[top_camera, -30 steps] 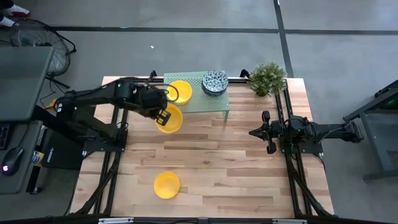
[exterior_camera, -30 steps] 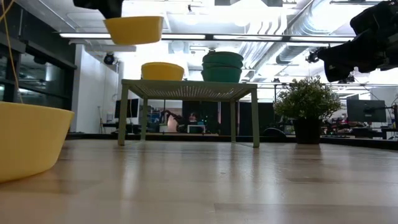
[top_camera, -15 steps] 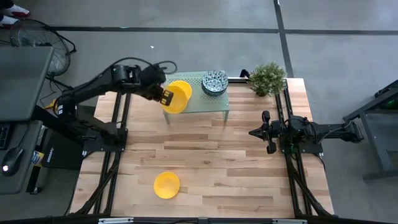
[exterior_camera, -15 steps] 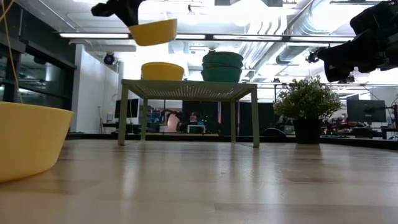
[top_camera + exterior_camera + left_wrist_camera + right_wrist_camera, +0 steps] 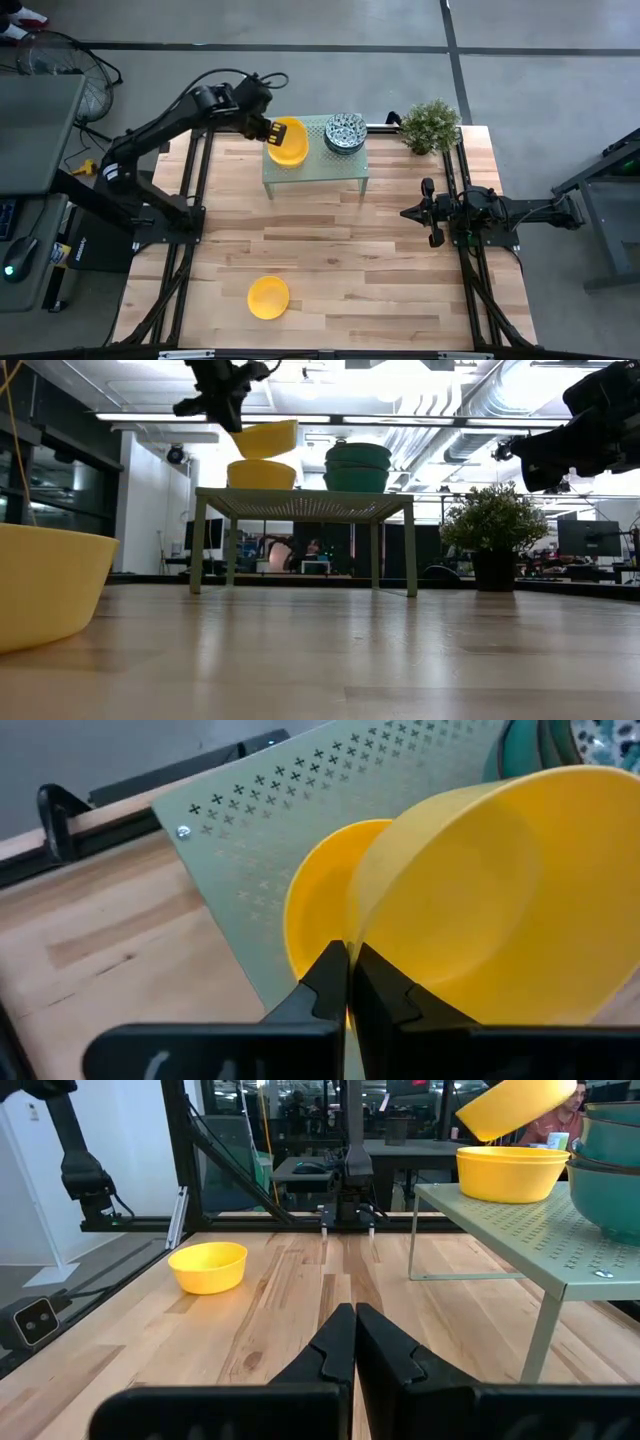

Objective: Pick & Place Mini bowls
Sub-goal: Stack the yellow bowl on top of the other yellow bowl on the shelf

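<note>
Rack (image 5: 345,172) top crowded; table (image 5: 380,270) open

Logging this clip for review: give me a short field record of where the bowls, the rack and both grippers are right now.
left gripper: shut on held yellow bowl, tilted in the air above the rack
rack: pale green, at the table's far edge
yellow bowl on rack: sits under the held one
patterned bowls: stacked on rack
yellow bowl on table: near edge, alone
right gripper: shut, empty, waiting at the right side
plant: beside rack
</note>
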Action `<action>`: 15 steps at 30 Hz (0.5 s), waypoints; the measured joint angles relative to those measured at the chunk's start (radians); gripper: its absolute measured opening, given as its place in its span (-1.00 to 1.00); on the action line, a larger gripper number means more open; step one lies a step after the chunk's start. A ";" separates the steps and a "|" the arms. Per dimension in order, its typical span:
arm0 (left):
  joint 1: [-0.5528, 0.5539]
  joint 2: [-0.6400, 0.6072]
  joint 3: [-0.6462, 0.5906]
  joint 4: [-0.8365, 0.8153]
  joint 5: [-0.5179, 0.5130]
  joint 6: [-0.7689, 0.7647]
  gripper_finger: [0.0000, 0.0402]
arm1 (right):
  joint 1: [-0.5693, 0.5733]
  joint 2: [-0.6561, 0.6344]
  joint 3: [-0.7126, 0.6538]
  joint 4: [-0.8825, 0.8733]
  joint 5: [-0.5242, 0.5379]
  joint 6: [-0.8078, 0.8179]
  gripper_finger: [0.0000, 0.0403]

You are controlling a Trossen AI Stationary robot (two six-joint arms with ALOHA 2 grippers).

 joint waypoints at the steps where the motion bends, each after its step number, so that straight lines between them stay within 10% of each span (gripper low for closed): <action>1: 0.001 0.006 0.001 0.000 0.010 0.010 -1.00 | 0.000 0.000 0.000 0.000 0.000 0.000 -1.00; 15: 0.065 0.083 0.003 -0.036 0.079 0.099 -1.00 | 0.000 0.000 0.000 0.000 0.000 0.000 -1.00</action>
